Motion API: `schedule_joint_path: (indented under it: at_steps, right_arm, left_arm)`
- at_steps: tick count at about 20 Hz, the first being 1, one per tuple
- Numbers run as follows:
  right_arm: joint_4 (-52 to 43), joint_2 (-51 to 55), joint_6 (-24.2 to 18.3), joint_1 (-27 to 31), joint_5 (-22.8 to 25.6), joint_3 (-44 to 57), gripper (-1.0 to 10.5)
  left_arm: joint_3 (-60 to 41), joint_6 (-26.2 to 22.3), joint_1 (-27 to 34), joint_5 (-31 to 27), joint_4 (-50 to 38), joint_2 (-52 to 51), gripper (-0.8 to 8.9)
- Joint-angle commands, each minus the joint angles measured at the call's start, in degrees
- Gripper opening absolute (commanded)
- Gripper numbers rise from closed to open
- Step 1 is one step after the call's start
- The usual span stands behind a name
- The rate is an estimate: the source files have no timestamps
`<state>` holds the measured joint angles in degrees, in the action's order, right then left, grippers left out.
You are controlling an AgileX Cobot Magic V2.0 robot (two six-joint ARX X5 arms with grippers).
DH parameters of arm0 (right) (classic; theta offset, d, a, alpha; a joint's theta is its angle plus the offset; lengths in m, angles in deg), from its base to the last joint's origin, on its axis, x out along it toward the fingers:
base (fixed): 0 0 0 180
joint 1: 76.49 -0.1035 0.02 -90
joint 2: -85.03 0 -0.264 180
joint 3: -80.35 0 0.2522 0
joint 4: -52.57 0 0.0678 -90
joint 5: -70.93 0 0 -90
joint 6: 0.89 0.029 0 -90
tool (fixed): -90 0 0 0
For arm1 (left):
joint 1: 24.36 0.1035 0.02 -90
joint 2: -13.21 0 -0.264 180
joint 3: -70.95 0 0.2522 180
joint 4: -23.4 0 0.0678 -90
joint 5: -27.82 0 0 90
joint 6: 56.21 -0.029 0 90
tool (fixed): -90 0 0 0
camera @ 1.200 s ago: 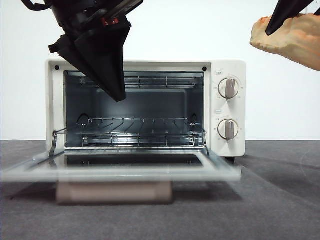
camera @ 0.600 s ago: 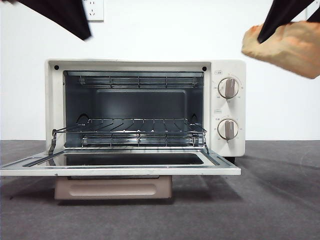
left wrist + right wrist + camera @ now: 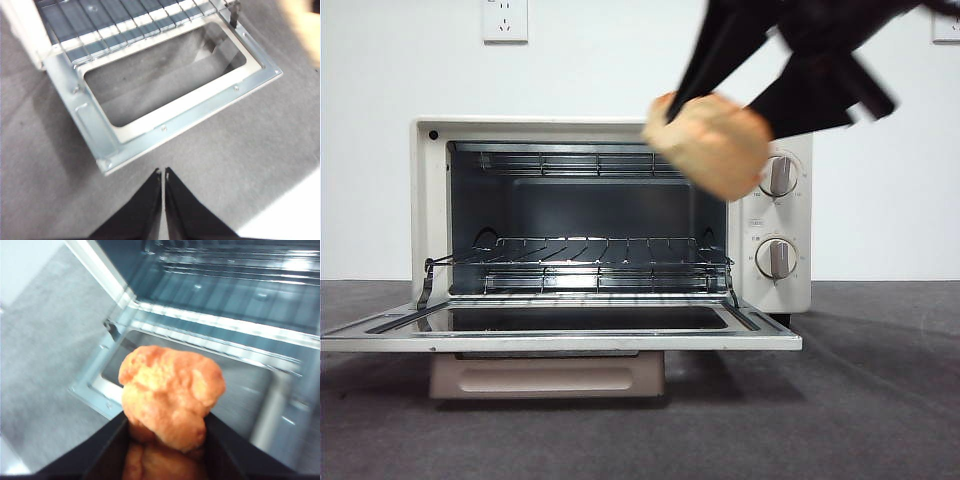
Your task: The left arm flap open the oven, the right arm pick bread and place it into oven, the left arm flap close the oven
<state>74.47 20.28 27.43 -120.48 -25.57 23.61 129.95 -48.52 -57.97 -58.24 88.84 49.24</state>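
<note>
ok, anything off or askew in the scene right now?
Nothing stands out. The oven door lies flat open, the wire rack sits level, and the right gripper holds the bread in front of the opening. Left gripper waits, shut.

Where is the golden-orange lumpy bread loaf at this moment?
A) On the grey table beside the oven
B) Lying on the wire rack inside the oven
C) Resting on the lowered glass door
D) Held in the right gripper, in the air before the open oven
D: the right gripper is shut on the golden-orange lumpy bread loaf, which hangs clear of the wire rack of the open cream-white toaster oven.
</note>
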Motion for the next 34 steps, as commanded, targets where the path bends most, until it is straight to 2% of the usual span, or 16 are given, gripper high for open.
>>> schedule_joint_path:
  at_steps: [1,3,8,12,15,19,22,30,34]
  right_arm:
    - [-5.3,-5.5,3.4,-0.9,0.5,-2.4,1.9]
    - [-7.4,-10.1,4.1,-0.9,1.1,-4.9,1.9]
    - [-8.6,-19.7,4.1,-0.8,7.4,-12.2,1.9]
    - [-9.6,-25.5,4.1,-0.8,14.3,-16.3,1.9]
    - [-12.1,-28.3,4.1,-0.8,19.5,-17.5,1.9]
    - [-14.8,-30.9,4.3,-0.8,23.6,-17.5,1.9]
    - [-15.6,-32.1,4.3,-0.7,24.4,-17.5,2.1]
    - [-15.4,-32.7,4.3,-0.5,24.3,-17.5,4.4]
    - [-15.4,-31.3,4.3,-0.5,23.9,-17.5,4.6]
  left_arm:
    - [0.3,0.6,-0.2,-0.1,0.2,-1.8,0.16]
    - [0.3,0.6,-0.2,-0.1,0.2,-3.2,0.16]
    - [0.3,0.5,-0.2,-0.1,0.3,-3.9,0.17]
    - [0.3,0.4,-0.2,-0.1,0.9,-3.9,0.17]
    - [0.3,0.3,-0.2,-0.1,1.6,-3.9,0.17]
    - [0.3,0.3,-0.2,-0.1,1.6,-3.9,0.17]
    - [0.3,0.3,-0.2,-0.1,1.6,-3.9,0.16]
    - [0.3,0.0,-0.2,-0.1,2.7,-3.9,0.17]
    - [0.3,0.0,-0.2,-0.1,2.8,-3.9,0.17]
